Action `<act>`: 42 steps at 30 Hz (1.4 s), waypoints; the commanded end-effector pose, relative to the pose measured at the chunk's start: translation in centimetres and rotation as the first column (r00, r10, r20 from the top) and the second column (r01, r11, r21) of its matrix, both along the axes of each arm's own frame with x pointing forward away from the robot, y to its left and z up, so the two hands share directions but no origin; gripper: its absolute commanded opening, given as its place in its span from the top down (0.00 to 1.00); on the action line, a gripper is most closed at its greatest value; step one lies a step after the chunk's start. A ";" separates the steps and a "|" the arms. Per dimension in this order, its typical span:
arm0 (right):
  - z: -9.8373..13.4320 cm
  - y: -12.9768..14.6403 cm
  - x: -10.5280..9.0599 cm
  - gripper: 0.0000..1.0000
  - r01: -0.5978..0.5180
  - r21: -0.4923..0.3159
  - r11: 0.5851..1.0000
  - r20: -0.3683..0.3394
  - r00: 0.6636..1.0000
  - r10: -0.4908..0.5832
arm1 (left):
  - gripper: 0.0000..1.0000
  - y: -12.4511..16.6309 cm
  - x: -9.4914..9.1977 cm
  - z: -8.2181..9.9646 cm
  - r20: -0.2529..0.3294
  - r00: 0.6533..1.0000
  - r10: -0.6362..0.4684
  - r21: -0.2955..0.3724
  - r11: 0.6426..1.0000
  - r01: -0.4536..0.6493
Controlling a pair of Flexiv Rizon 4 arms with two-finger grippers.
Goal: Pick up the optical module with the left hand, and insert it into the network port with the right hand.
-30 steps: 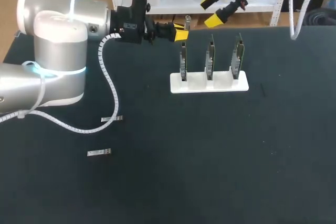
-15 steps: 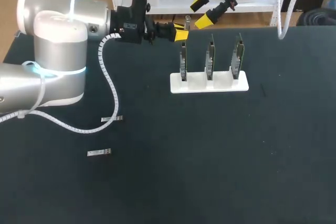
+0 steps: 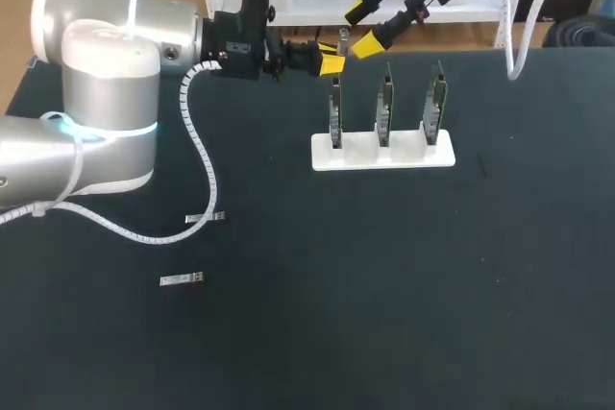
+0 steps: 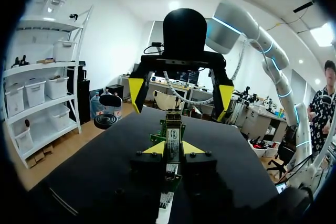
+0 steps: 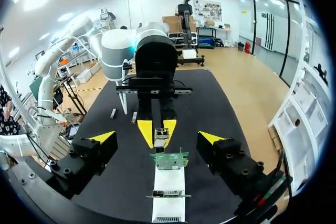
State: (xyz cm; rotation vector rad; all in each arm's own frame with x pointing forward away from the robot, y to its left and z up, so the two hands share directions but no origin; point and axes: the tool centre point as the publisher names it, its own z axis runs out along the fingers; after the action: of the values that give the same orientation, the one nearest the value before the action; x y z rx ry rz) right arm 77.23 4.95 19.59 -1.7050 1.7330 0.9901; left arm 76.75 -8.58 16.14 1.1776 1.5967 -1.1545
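Module (image 4: 172,134) prob. in L pincer (image 4: 172,149), R (image 3: 360,30) agape

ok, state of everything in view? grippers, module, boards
left gripper: shut on module
module: held off the table, not in a port
right gripper: open, empty, close to module
boards: three, upright in stand
stand: flat on table
spare modules: two, lying loose on table

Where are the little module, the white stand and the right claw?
optical module (image 4: 172,135): left wrist view, its upper body.
white stand (image 3: 360,156): head view, bare base.
right claw (image 3: 360,29): head view, midway between its yellow tips.
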 end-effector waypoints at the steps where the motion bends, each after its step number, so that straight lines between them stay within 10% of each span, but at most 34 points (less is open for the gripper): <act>1: -0.3 0.3 -0.2 0.00 -0.004 0.007 1.000 0.002 1.000 0.004 | 1.00 0.0 0.1 -0.1 0.001 1.000 -0.002 -0.002 1.000 0.002; 42: -0.3 1.7 -0.2 0.00 -0.043 0.008 0.999 -0.004 0.999 0.043 | 1.00 0.0 0.1 -0.1 0.001 1.000 -0.002 -0.002 1.000 0.002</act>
State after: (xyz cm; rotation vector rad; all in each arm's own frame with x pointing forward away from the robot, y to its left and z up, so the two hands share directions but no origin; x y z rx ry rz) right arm 77.16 6.74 19.26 -1.7464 1.6971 1.0251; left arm 76.75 -8.58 16.14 1.1776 1.5967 -1.1545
